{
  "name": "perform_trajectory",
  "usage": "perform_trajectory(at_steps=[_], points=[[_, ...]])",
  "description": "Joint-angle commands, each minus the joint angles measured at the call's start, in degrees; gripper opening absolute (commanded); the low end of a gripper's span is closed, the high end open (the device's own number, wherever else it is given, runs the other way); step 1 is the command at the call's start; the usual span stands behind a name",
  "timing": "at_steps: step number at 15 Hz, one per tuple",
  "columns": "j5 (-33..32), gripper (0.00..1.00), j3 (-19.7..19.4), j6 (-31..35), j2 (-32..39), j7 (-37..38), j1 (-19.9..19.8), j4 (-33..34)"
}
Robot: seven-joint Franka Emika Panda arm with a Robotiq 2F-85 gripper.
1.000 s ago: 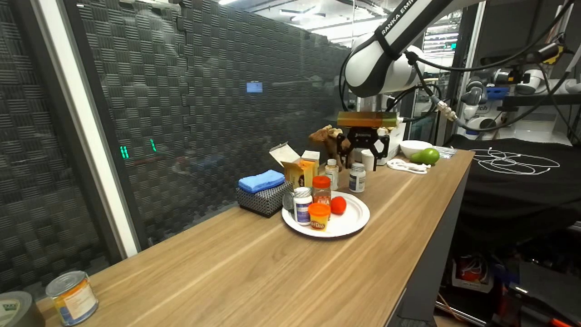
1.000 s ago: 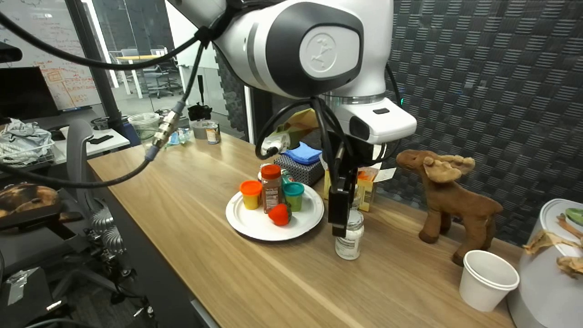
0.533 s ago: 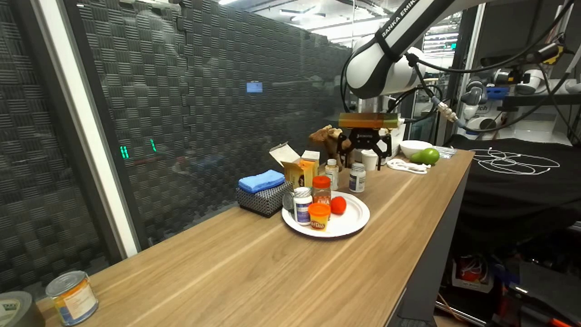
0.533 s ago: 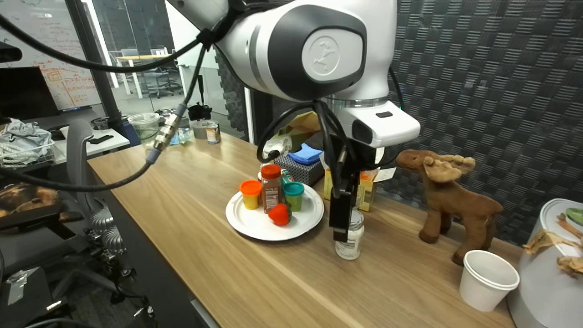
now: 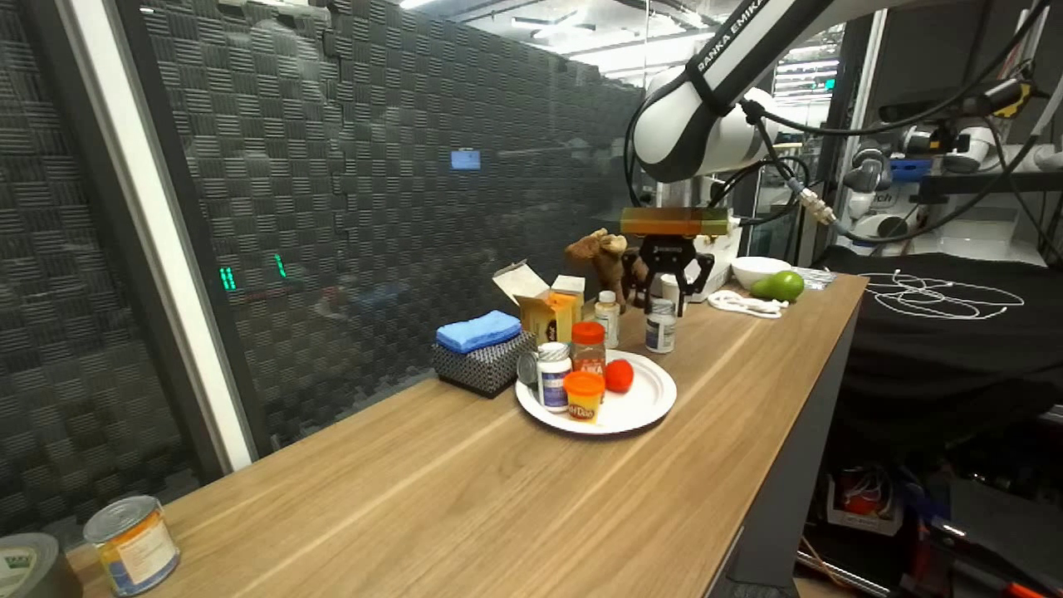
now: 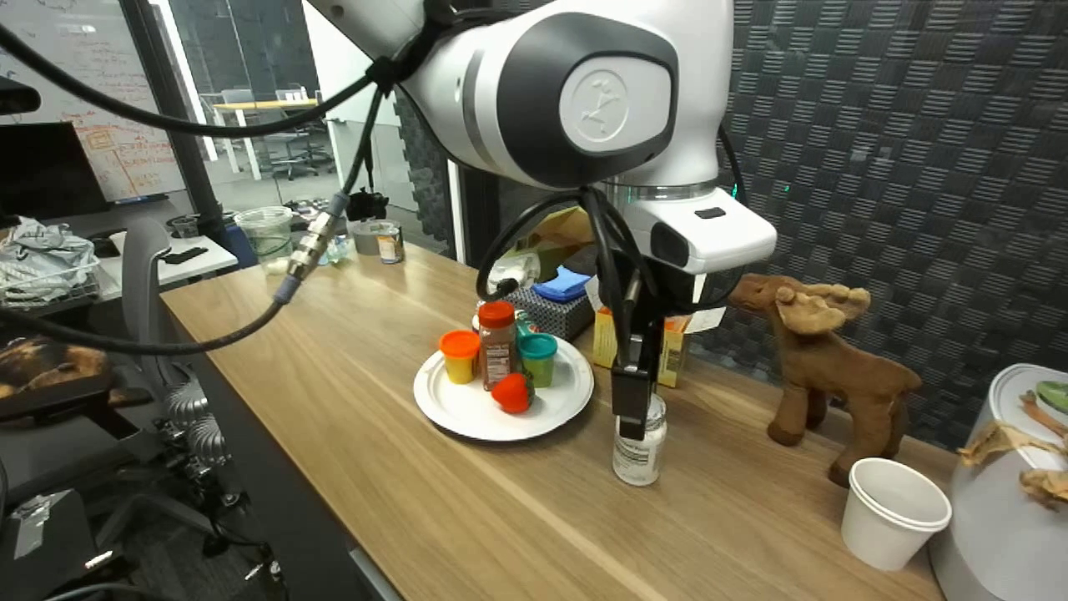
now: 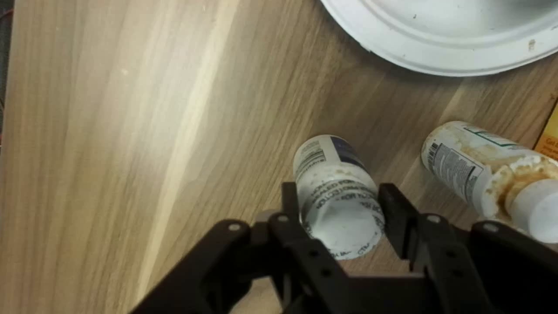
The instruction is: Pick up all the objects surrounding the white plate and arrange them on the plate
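Observation:
My gripper (image 7: 338, 194) is closing on a white bottle (image 7: 324, 159) with a silvery top, its fingers on both sides near the cap. In both exterior views this bottle (image 6: 636, 463) stands upright on the table beside the white plate (image 6: 450, 411). On the plate are an orange-lidded cup (image 6: 460, 361), a red-capped bottle (image 6: 498, 355), a green cup with teal lid (image 6: 539, 367), a red ball (image 6: 512, 393), another white bottle (image 5: 554, 389) and a can lying at the rim (image 5: 528, 367). A stained white bottle (image 7: 462, 168) stands right of my gripper, off the plate.
An opened yellow carton (image 5: 544, 322) and a dark mesh box (image 5: 488, 365) with a blue cloth (image 5: 479, 330) stand behind the plate. A plush moose (image 6: 834, 359) and white paper cups (image 6: 889, 522) are close by. A labelled tin (image 5: 137, 548) is far off.
The jaws have drawn in from wide apart around the white bottle. That bottle has shifted slightly, away from the stained one. Things on the plate have not moved.

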Motion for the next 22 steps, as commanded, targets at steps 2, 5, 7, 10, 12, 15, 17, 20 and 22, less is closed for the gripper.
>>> perform_trajectory(at_steps=[2,5,7,10,12,15,17,20,22], points=[[-1.9,0.19,-0.6,-0.8,-2.8,1.2,2.3,-1.9],[-4.9,0.2,-0.5,-0.4,-8.0,2.9,5.2,-7.4],[-8.2,0.2,0.1,-0.5,-12.3,5.0,7.5,-11.8],[-14.1,0.2,2.4,-0.6,-18.9,10.8,10.6,-18.2],[-17.8,0.2,4.6,-1.2,-22.9,15.4,11.4,-21.8],[-17.6,0.19,8.7,-0.9,-26.3,17.0,10.7,-25.2],[-15.5,0.19,10.3,0.6,-26.4,15.2,10.1,-26.2],[-14.3,0.19,10.8,6.0,-23.9,13.4,9.3,-26.6],[-13.2,0.19,10.7,9.8,-21.6,12.1,9.0,-26.3]])
